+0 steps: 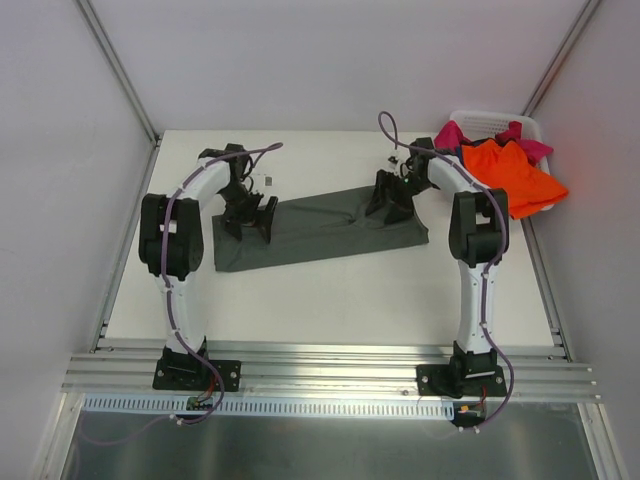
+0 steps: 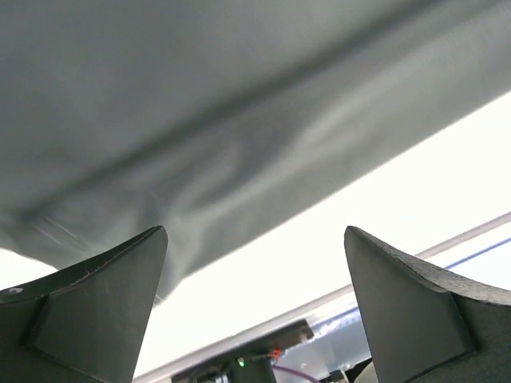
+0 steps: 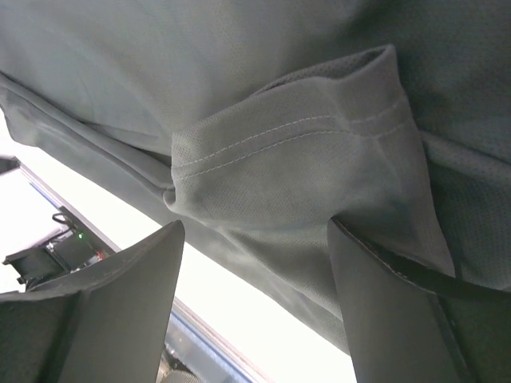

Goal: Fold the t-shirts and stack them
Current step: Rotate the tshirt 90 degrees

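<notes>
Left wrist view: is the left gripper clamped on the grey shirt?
No, the left gripper stands wide open over the grey shirt edge, pinching nothing.

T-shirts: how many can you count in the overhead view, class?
3: grey shirt spread on the table; orange shirt and pink shirt in the basket. Others may hide beneath.

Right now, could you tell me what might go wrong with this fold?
The right claw straddles only the sleeve hem of the grey shirt; closing may lift one layer and spoil the fold.
The open left claw sits at the shirt's edge, partly over bare table, and might miss.
</notes>
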Motion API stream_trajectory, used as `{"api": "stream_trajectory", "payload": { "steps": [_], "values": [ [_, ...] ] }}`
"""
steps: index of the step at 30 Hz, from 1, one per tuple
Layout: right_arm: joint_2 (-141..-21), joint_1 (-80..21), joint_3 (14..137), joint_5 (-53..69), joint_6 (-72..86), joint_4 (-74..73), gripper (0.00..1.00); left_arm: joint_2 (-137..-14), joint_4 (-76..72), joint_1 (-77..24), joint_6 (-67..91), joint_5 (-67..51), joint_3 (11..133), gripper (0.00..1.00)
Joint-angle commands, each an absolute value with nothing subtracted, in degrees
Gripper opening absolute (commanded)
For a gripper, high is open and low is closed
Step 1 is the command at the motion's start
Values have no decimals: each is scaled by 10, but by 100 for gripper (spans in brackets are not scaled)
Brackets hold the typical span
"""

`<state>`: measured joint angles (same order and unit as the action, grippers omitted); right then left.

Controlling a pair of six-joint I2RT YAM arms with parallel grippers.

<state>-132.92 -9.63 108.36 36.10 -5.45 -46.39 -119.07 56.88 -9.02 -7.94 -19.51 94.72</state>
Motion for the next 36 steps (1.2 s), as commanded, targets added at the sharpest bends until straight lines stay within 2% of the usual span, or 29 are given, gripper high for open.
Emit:
{"api": "stream_trajectory", "payload": {
  "steps": [1, 5, 10, 25, 30, 36],
  "values": [
    [-1277, -87, 1065, 352, -73, -490, 76, -1121, 585, -106, -66, -207, 909, 95],
    [-1269, -86, 1066, 347, -75, -484, 76, -1089, 580, -114, -67, -200, 887, 94],
    [-1279, -86, 1099, 338, -80, -480, 77, -1106, 579, -112, -76, -144, 966, 95],
    [-1322, -89, 1122, 334, -80, -468, 77, -1331, 586, -47, -115, -84, 1231, 92],
    [-1326, -91, 1125, 333, -77, -468, 77, -1361, 585, -40, -121, -94, 1252, 92],
    [-1351, -90, 1167, 326, -80, -469, 77, -1347, 586, -31, -129, -102, 1206, 90]
  ]
}}
